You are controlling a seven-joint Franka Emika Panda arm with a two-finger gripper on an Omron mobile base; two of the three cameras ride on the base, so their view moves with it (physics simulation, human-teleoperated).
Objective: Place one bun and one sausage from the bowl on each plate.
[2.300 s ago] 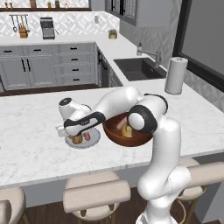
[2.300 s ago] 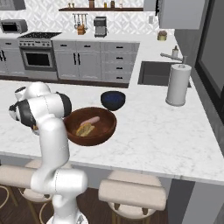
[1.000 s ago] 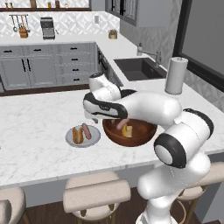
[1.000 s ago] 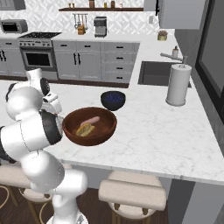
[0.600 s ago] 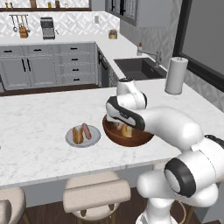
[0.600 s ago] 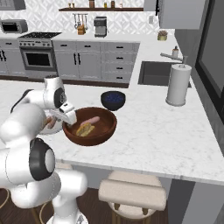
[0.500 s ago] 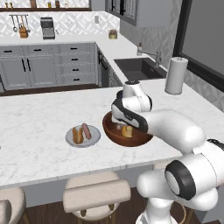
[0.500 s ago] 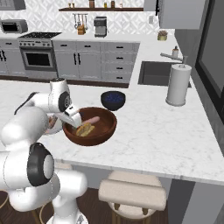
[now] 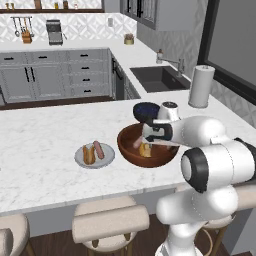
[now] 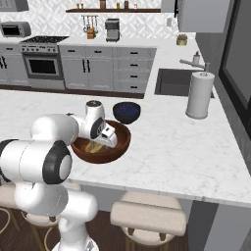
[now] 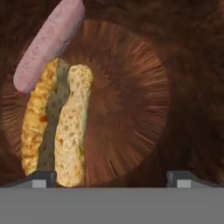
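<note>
Gripper (image 11: 111, 177) hanging over bowl (image 9: 131, 150), jaws spread wide and gripping nothing, lining up for pick; bun (image 11: 54, 127) and sausage (image 11: 49, 43) lying side by side inside; grey plate (image 9: 81, 158) on bench (image 9: 35, 145) carrying bun and sausage, so judging second plate's share remaining

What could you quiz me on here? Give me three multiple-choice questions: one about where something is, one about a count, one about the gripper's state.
1. Where is the gripper?
A. over the sink
B. above the inside of the reddish-brown bowl
C. beside the paper towel roll

2. How many sausages lie in that bowl?
A. one
B. two
C. three

3. The gripper is
A. shut on a bun
B. shut on a sausage
C. open, holding nothing

Answers: 1 B, the hand view looks down into the bowl. 2 A, a single pink sausage lies beside the bun. 3 C, the fingertips stand far apart with nothing between them.
</note>
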